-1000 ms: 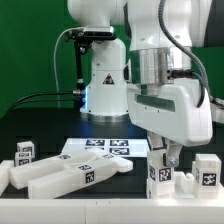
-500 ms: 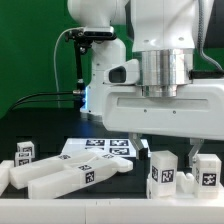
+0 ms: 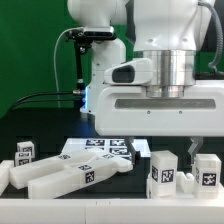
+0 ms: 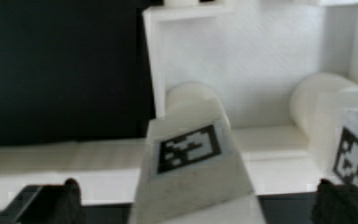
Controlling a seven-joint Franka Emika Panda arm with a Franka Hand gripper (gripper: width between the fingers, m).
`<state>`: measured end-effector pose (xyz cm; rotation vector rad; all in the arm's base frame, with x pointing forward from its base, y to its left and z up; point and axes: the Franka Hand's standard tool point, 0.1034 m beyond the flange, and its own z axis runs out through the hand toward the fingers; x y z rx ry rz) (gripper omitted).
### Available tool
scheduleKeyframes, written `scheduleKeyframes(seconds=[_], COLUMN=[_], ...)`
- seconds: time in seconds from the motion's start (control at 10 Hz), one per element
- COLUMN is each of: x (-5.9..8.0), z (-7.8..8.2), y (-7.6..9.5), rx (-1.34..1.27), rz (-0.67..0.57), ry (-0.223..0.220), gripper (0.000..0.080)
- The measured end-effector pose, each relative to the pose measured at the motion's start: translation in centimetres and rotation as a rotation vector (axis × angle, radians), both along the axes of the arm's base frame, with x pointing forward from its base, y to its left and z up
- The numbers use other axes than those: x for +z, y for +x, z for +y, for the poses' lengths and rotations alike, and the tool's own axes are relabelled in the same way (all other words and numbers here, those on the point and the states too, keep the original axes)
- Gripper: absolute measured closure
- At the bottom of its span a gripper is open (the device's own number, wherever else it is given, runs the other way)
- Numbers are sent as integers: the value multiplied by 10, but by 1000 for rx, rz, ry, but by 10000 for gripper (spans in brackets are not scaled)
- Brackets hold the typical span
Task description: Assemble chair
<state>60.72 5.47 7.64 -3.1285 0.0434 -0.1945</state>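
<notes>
Gripper point(image 3: 165, 148) has opened, apparently releasing upright chair part point(image 3: 163, 173).

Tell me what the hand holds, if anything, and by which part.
Nothing: the open hand straddles the upright chair part, fingers clear of it.

No words, brand names or nos. legible anywhere. Only signs are sq. black-and-white fiducial tags point(image 3: 165, 178), patterns w/o letters or digits. One sits on the upright chair block point(image 3: 163, 165) right below the open gripper point(image 3: 166, 148); in the wrist view a different tag, on the block's far side, shows btw. the fingertips. Another is on the side block point(image 3: 207, 170), just off the gripper toward the exterior view's right. More are on the long bars point(image 3: 70, 175) and the small block point(image 3: 25, 152), well away toward the exterior view's left. Several are on the marker board point(image 3: 100, 148), near the gripper on that same side.
</notes>
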Motion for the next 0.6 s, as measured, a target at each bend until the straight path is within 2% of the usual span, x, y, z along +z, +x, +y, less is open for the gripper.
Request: scheduleKeyframes(seconds=[0.2,0.4,0.6], x=[0,0,0], z=[-1,0,0], y=[0,0,0], rx=[-75,-201,-344], rz=[1,2,-1], ry=[9,26,46], gripper=[180,517,515])
